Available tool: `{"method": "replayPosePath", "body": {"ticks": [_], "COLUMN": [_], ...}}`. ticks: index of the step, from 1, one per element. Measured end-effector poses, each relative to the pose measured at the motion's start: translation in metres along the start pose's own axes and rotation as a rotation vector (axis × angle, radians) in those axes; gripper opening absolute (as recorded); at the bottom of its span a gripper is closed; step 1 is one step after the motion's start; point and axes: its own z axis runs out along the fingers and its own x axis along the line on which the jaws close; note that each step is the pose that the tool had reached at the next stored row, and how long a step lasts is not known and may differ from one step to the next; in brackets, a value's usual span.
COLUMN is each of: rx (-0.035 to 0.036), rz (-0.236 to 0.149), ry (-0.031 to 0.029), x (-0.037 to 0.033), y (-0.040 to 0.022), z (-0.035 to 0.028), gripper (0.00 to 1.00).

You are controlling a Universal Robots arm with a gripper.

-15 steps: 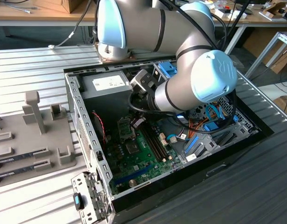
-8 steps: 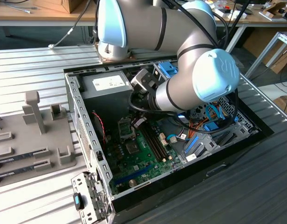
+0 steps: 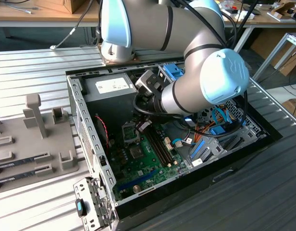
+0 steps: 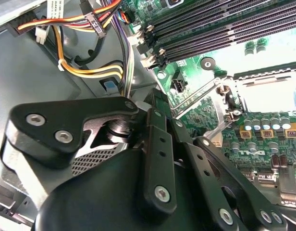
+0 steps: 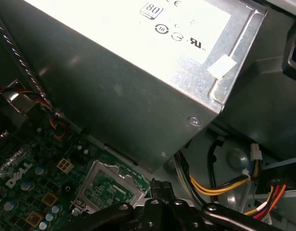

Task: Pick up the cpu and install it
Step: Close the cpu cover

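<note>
Black linkage gripper (image 3: pixel 141 126) hanging just above green motherboard's (image 3: pixel 138 162) open metal-framed socket (image 5: pixel 113 187), closed, whether it grips anything impossible to tell.

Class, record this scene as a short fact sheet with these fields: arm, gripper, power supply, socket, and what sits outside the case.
Arm: grey-and-blue robot arm reaches into the open black computer case.
Gripper: black gripper hangs low above the green motherboard; whether it carries anything cannot be told.
Power supply: grey metal power-supply box with a white label.
Socket: metal-framed square processor socket, near the gripper and next to that box.
Outside case: grey plastic holder tray, on the exterior view's left.
</note>
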Motion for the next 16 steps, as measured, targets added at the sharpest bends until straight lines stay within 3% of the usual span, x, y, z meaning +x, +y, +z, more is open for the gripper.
{"method": "replayPosePath", "body": {"ticks": [16], "rx": [-0.0068], "rz": [-0.006], "ry": [-0.0016], "x": [-0.0012], "y": [0.0041], "z": [-0.0097], "gripper": [0.11]}}
